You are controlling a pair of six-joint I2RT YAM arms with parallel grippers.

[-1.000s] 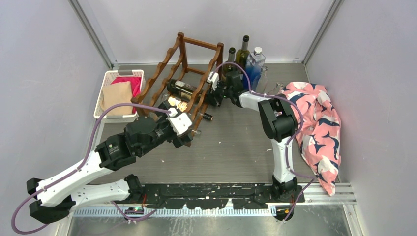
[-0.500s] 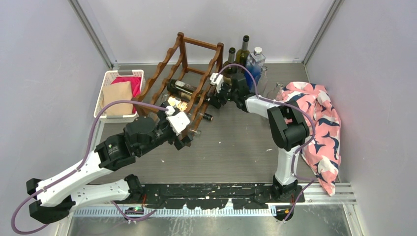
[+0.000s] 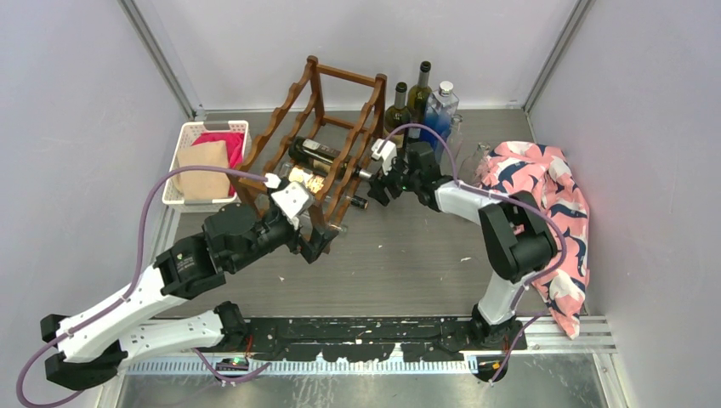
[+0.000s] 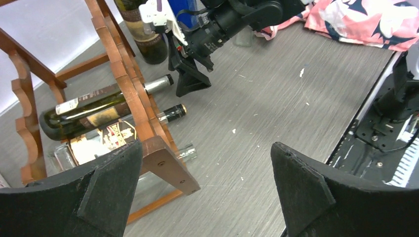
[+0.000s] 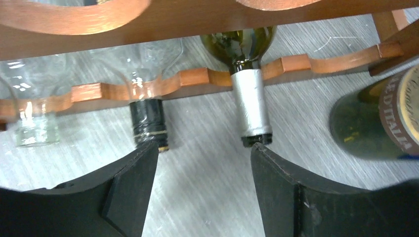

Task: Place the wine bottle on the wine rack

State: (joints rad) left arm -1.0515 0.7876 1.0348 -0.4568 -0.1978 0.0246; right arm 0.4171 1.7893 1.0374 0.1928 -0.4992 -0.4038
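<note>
The dark reddish-brown wine rack (image 3: 316, 127) stands at the back centre. A dark green wine bottle (image 3: 320, 156) with a silver-capped neck (image 5: 251, 106) lies across its rails. Two more bottles rest lower down, one black-capped (image 5: 147, 123). My right gripper (image 3: 379, 189) hangs just off the rack's right side. In the right wrist view its jaws (image 5: 203, 150) are open with only table between them, just short of the bottle mouths. My left gripper (image 3: 316, 245) is held high in front of the rack's near side. It is wide open (image 4: 206, 148) and holds nothing.
A white basket (image 3: 181, 157) with pink and tan cloth stands left of the rack. Two upright dark bottles (image 3: 419, 92) and a blue-tinted one (image 3: 442, 110) stand at the back. A pink patterned cloth (image 3: 548, 208) lies along the right wall.
My right gripper has opened wider and backed away from the rack; the green bottle stays on the rails. My left arm drew back slightly leftward.
</note>
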